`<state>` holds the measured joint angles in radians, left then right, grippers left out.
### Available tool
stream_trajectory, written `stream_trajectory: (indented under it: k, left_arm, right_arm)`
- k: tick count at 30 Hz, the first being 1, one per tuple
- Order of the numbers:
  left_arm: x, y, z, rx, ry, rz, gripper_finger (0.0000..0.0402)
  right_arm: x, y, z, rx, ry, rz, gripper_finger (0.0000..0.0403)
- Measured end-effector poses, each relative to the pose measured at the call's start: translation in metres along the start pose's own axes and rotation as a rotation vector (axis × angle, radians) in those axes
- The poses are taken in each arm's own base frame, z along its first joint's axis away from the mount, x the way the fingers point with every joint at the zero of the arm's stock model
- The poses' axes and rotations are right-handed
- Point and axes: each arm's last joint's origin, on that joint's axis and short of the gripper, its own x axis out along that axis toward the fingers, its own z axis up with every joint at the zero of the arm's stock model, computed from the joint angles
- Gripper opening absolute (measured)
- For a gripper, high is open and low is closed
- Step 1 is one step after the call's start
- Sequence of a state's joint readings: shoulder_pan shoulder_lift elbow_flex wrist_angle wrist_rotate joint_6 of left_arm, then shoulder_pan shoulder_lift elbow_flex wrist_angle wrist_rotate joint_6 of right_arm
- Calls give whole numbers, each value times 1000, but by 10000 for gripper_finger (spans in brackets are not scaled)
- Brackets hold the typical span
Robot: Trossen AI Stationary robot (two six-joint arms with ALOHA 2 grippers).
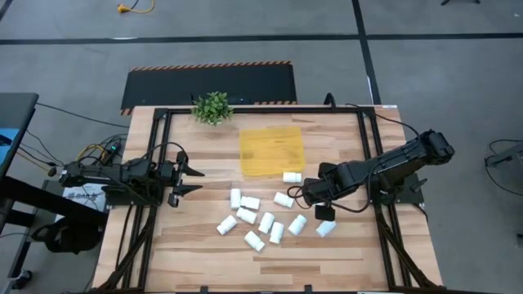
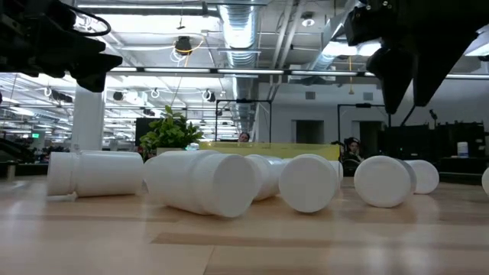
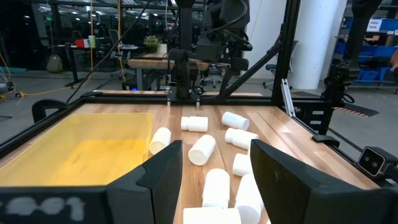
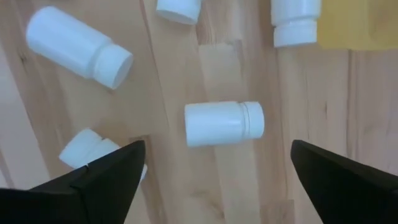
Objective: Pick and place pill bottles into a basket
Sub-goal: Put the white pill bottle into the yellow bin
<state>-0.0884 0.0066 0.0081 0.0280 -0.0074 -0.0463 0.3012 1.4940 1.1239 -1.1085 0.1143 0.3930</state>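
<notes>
While the right gripper (image 1: 304,194) hangs at frame centre-right in the high view, jaws spread wide and empty, the step in hand looks like an approach to a pick. Pill bottles (image 1: 260,219) lie scattered across the lower centre, 1 bottle (image 1: 292,176) touching the basket (image 1: 270,152) at its lower right corner; the basket appears empty. The left gripper (image 1: 196,180) waits at centre-left, part open and empty.

Low view: bottles (image 2: 206,182) lie on their sides, basket (image 2: 321,151) behind them.

Left wrist view: basket (image 3: 74,149) at left, nothing inside.

Right wrist view: 1 bottle (image 4: 224,123) lies between the spread fingers (image 4: 106,174). Next move likely calls for descending and closing on it.
</notes>
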Motion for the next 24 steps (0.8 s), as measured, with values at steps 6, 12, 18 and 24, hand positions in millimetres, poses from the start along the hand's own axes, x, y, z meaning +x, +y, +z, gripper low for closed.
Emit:
stream_trajectory:
  k: [6,12,18,24]
  left_arm:
    - [0,0,0,0,0,0,177]
    - [0,0,0,0,0,0,177]
    - [0,0,0,0,0,0,177]
    - [0,0,0,0,0,0,177]
  right_arm:
    - [21,-1,-8,-2,18,-8,381]
    - [39,-1,-14,-24,8,-7,386]
    - [51,-3,-19,-56,-5,-49,393]
    - [57,-4,-23,-68,-5,-74,399]
